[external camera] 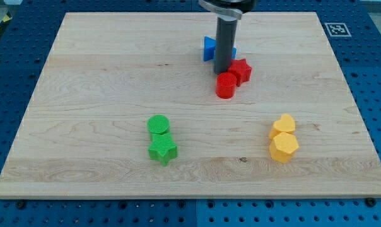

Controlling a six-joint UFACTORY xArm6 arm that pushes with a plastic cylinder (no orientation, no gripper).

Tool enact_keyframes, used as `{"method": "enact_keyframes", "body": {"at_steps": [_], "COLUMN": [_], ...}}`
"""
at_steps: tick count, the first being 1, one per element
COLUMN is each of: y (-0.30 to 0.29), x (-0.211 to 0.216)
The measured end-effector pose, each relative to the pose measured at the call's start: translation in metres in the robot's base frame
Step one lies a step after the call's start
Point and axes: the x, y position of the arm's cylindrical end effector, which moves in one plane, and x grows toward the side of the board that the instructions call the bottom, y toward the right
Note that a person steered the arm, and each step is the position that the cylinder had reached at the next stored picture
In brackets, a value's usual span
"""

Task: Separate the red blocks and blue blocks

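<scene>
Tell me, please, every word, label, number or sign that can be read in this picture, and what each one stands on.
No words, numbers or brand names can be read.
A black-and-white square marker sits at the board's top right corner; it is a coded pattern, not text.
The blocks bear no lettering, and none shows on the rod.

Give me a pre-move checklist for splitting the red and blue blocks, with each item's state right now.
1. My tip in view: ok, down among the cluster.
2. Tip between the colours: ok, blue block toward the view's top-left, red star-like block to its right.
3. Red cylinder located: ok, just below the tip.
4. Reds and blues apart: not ok, still bunched.
5. Second blue block counted: cannot tell, rod hides it.
6. Green and yellow pairs out of the way: ok.
</scene>
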Motion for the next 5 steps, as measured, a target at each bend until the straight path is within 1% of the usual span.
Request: {"method": "enact_keyframes", "body": {"at_steps": [1, 2, 3, 4, 5], "y": [0.006, 0.006, 0.006, 0.011, 0.042], "x": [-0.003, -0.026, -0.036, -0.036, -0.036]}}
